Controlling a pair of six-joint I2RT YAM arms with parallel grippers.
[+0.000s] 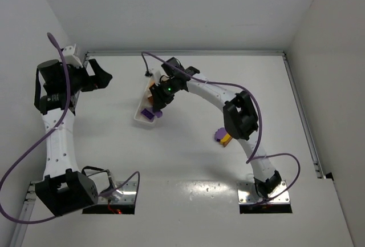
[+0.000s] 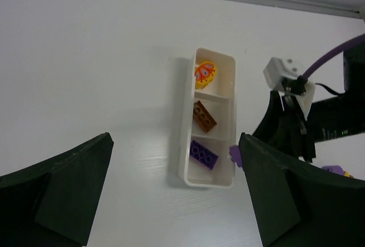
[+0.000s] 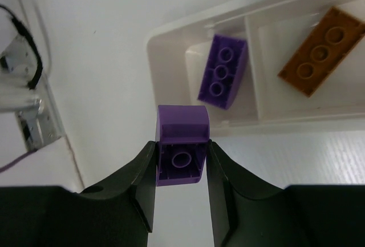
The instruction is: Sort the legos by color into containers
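Observation:
The white tray (image 1: 138, 117) lies on the table in three compartments. In the left wrist view its wall (image 2: 187, 127) encloses a yellow piece (image 2: 205, 72), a brown brick (image 2: 204, 116) and a purple brick (image 2: 203, 154), one per compartment. My right gripper (image 3: 181, 158) is shut on a purple lego (image 3: 181, 136). It holds the lego above the table just outside the tray's rim (image 3: 171, 30), beside the purple compartment (image 3: 223, 71). From above, this gripper (image 1: 159, 110) is at the tray's near end. My left gripper (image 1: 106, 76) is open and empty, left of the tray; its fingers (image 2: 63, 190) frame the tray.
A purple and a yellow lego (image 1: 222, 137) lie together on the table beside my right arm's elbow; they also show at the left wrist view's right edge (image 2: 337, 171). A metal rail (image 1: 188, 53) edges the table's far side.

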